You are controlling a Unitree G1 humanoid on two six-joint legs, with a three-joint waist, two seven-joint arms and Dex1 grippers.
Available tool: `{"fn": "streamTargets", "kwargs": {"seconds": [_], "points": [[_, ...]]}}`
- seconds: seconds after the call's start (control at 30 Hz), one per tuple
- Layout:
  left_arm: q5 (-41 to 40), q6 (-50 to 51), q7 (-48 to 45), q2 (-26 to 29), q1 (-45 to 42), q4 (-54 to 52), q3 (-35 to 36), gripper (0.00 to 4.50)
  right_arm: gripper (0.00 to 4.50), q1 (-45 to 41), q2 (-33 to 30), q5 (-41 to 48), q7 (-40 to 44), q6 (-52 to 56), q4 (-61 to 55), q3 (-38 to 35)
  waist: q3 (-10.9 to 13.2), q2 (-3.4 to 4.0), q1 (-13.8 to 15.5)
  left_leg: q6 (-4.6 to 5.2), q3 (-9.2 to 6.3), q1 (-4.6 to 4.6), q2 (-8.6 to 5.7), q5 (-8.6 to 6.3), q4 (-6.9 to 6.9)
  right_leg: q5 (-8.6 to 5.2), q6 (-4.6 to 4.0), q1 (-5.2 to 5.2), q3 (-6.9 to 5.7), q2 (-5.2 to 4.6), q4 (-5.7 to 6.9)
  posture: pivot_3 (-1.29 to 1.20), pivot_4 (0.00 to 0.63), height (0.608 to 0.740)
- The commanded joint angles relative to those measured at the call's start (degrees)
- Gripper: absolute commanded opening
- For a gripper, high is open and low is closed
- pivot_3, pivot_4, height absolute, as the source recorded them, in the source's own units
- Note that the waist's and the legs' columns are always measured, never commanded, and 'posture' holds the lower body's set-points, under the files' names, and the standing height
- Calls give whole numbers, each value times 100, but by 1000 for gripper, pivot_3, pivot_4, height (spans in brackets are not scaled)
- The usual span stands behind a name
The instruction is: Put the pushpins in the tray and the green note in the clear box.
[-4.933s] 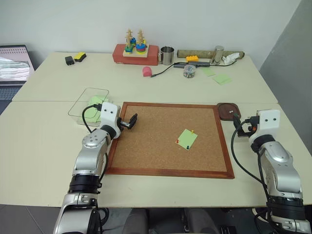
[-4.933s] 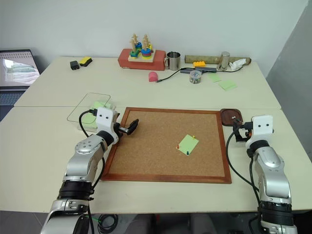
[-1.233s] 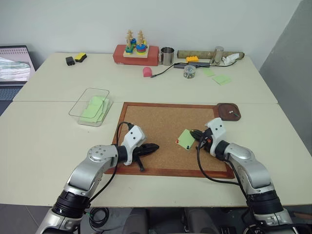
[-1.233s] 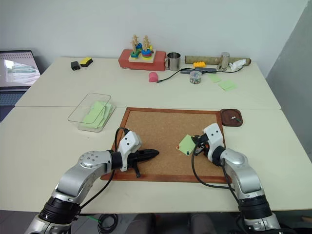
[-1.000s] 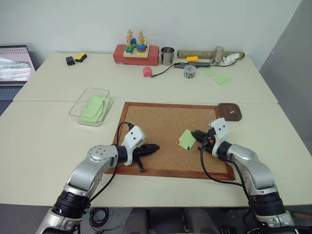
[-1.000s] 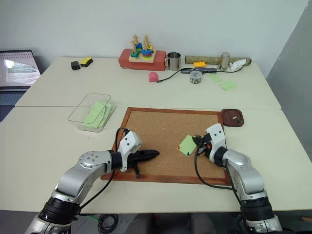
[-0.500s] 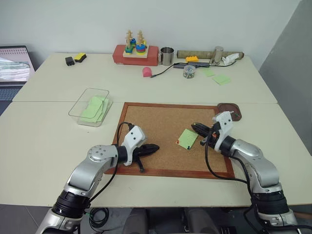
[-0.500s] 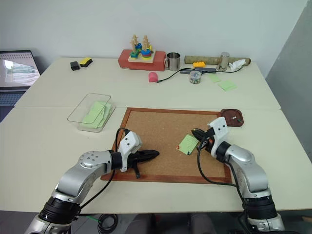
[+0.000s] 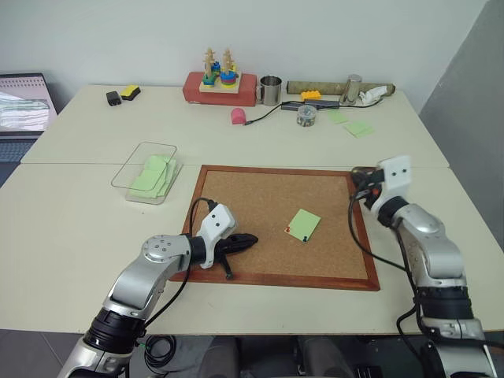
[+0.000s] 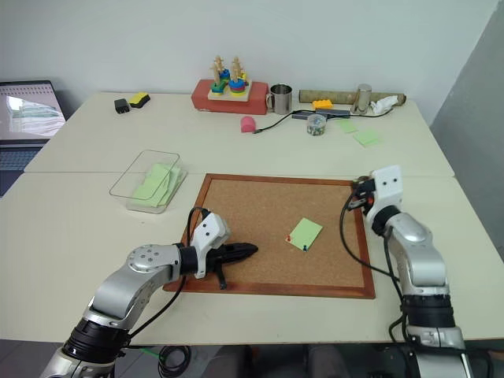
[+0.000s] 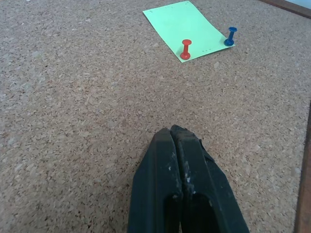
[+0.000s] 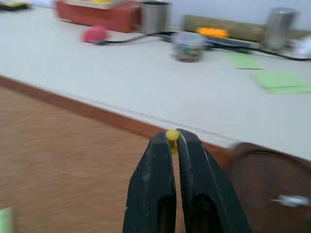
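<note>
Yellow pushpin (image 12: 172,135) is clamped in the right gripper (image 12: 173,138) fingers beside the tray (image 12: 272,165); left gripper (image 11: 176,133) fingers are together over the corkboard (image 11: 73,97).

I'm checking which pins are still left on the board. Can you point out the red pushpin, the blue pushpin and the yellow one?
red pushpin (image 11: 185,49): left wrist view, on its shaft.
blue pushpin (image 11: 230,36): left wrist view, on its shaft.
yellow pushpin (image 12: 172,136): right wrist view, on its head, pinched between the right gripper's fingertips.
</note>
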Motion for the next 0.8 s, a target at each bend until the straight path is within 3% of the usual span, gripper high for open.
{"fn": "streamTargets", "kwargs": {"seconds": [0.03,0.57,0.8], "points": [[49,86,-96,37,44,53,-149,0,24,-529,-230,-126,-73,-275,758,-222,0,0,-4,0,1,0,0,0,0,0,-1,0,1,0,0,0,150,740],[53,76,2,43,120,-52,-80,0,24,-1659,-405,-204,363,-841,3291,-238,0,0,-24,0,6,1,-1,0,0,2,-4,0,5,0,0,0,150,740],[73,44,32,54,149,-72,-47,0,1510,-1835,-425,-234,407,-1136,3691,-224,0,1,-33,0,6,1,-1,0,0,3,-4,0,5,0,0,0,150,740]]}}
